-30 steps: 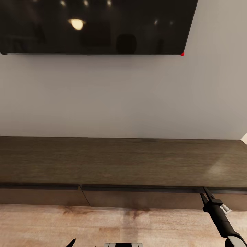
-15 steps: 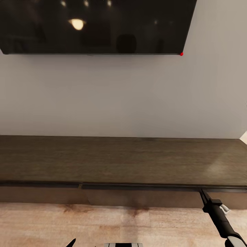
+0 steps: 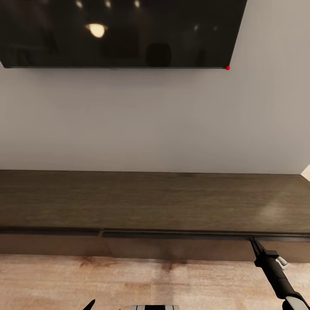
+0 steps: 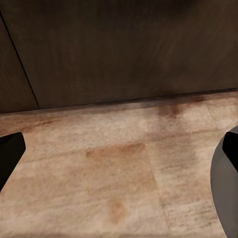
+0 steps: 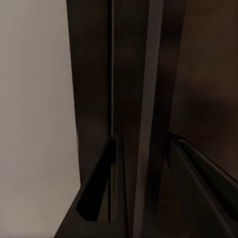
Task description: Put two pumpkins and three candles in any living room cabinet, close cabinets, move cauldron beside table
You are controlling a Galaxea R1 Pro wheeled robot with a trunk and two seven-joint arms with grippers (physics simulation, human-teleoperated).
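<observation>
Nothing moved since half a second ago: right gripper (image 3: 255, 243), fingers part-open around the cabinet (image 3: 150, 202) panel's top edge.

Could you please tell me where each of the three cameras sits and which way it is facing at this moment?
Head view: high on the robot, facing the wall, television and cabinet; right claw at the cabinet's top edge.
Left wrist view: on the left arm, facing the floor at the cabinet's base; dark fingertips wide apart.
Right wrist view: on the right arm, close against the cabinet edge; fingers apart.
Shared: the cabinet.
</observation>
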